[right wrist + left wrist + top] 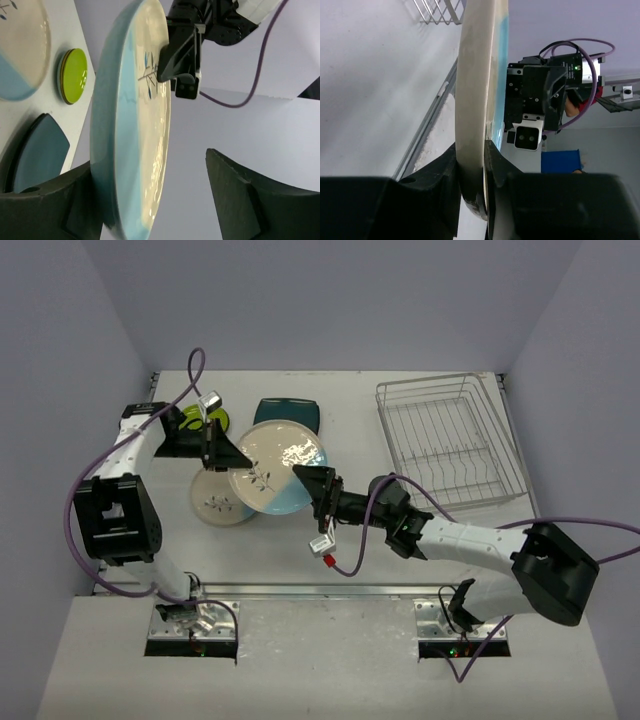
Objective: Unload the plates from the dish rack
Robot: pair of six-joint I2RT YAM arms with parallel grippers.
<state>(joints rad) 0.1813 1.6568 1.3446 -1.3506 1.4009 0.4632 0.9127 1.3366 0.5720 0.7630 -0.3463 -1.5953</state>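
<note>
Lavender walls are closing in a white worktop (350, 400), and I am watching both arms meeting over its middle. From the top camera I am seeing the large cream-and-light-blue plate (285, 465) sitting between the 2 grippers, left of the dish rack (447, 445) and well apart from it. The rack is standing at the far right of the worktop.

The left gripper (235, 458) is clamping the plate's left rim. On its wrist camera I am seeing the rim pinched tight between the 2 fingers (445, 170).

The right gripper (312, 485) is reaching to the opposite rim with its jaws spread wide. On its wrist camera, 1 finger (60, 200) is lying against the plate's blue underside, while the other finger (250, 200) is standing well clear of the cream face.

3 more plates are lying on the worktop at the left. A smaller cream plate (215, 502) with a sprig is showing partly under the held plate's near-left edge in the top view. A lime-green plate (75, 75) is sitting by the left arm, and a dark teal plate (290, 412) is lying just beyond the held plate.
</note>
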